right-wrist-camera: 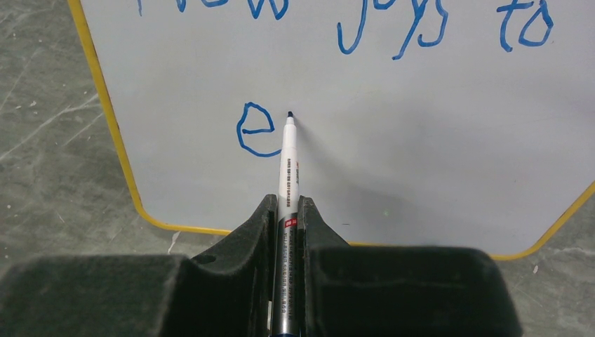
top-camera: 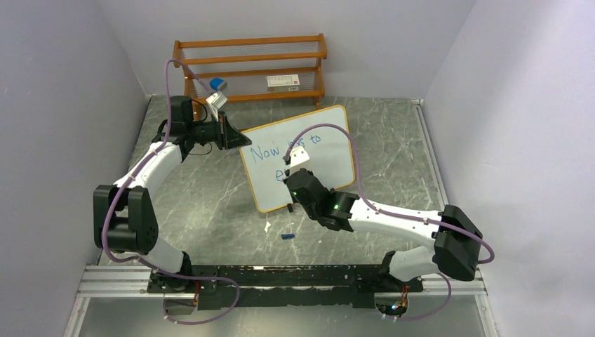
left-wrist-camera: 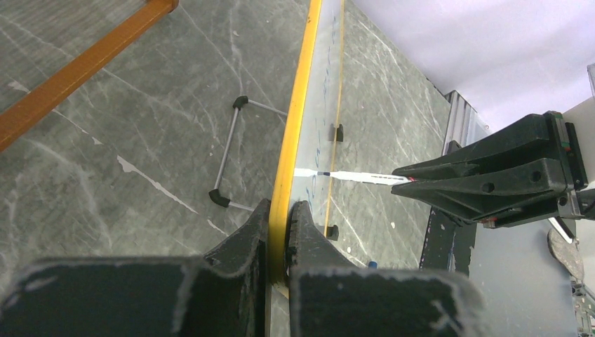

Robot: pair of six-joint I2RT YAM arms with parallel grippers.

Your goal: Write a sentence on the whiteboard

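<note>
The whiteboard (top-camera: 330, 151) stands tilted mid-table on black feet; its yellow-orange frame (left-wrist-camera: 291, 147) also shows edge-on in the left wrist view. My left gripper (left-wrist-camera: 279, 217) is shut on that frame at the board's left edge (top-camera: 238, 144). The sentence (right-wrist-camera: 414, 21) is in blue: a top row reading "Now joys to" and a lone "e" (right-wrist-camera: 254, 130) below. My right gripper (right-wrist-camera: 286, 210) is shut on a white marker (right-wrist-camera: 288, 168), whose black tip sits at the board just right of the "e". The marker also shows in the left wrist view (left-wrist-camera: 358, 175).
A brown wooden shelf rack (top-camera: 250, 67) stands at the back wall, with a blue-and-white object (top-camera: 217, 84) on it. A small blue cap (top-camera: 286, 236) and white scraps lie on the grey table in front of the board. A wire stand (left-wrist-camera: 231, 154) props the board from behind.
</note>
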